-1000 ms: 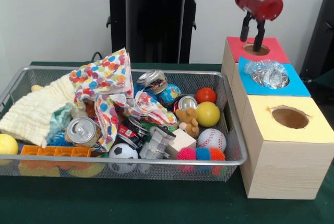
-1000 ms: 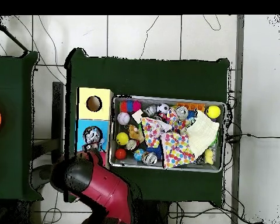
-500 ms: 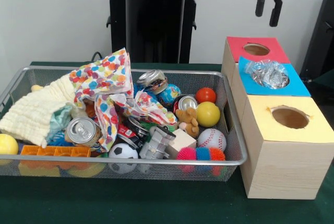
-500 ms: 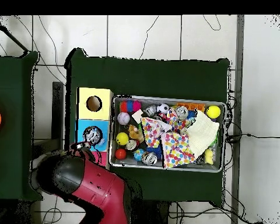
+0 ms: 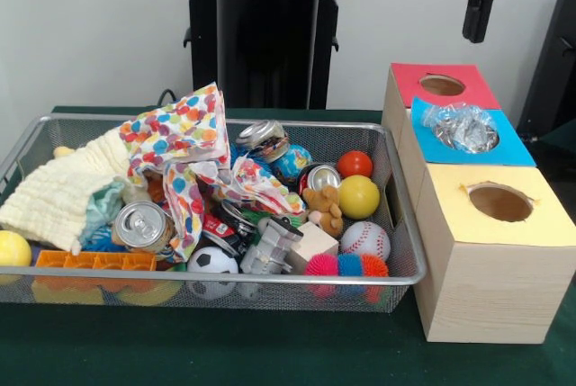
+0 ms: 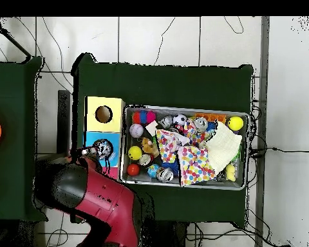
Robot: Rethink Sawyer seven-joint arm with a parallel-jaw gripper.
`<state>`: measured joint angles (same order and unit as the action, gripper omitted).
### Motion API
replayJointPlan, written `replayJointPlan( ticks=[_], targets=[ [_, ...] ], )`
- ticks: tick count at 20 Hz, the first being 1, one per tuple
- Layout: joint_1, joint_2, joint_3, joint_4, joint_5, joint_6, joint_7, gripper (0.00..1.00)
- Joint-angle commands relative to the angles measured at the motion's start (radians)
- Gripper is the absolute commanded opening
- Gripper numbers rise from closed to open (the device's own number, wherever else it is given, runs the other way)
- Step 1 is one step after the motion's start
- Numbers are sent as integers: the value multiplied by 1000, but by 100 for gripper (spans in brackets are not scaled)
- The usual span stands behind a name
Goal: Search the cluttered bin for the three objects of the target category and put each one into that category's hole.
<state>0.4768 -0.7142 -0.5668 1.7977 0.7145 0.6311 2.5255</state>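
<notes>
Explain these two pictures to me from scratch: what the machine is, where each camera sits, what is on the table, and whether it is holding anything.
The machine is a red and black robot arm on a black pedestal. One camera faces it across the table; the other looks straight down. Its gripper hangs high above the red-topped box and holds nothing visible. It is shut. On the green table sits the bin, a wire mesh basket full of clutter: balls, drink cans, cloths and small toys. Beside it stand three wooden boxes, each with a round hole in its top. The blue-topped box has crumpled shiny material at its hole; the yellow-topped box is nearest the facing camera.
</notes>
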Motion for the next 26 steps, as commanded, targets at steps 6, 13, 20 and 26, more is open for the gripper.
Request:
replayJointPlan(
  ticks=[6, 13, 20, 26],
  targets=[
    [-24, 37, 79, -12, 14, -55, 232, 0],
    [-41, 80, 158, 41, 89, -180, 244, 0],
    [-84, 63, 238, 118, 134, -275, 185, 0],
    [-92, 62, 246, 122, 118, -278, 190, 0]
  ],
)
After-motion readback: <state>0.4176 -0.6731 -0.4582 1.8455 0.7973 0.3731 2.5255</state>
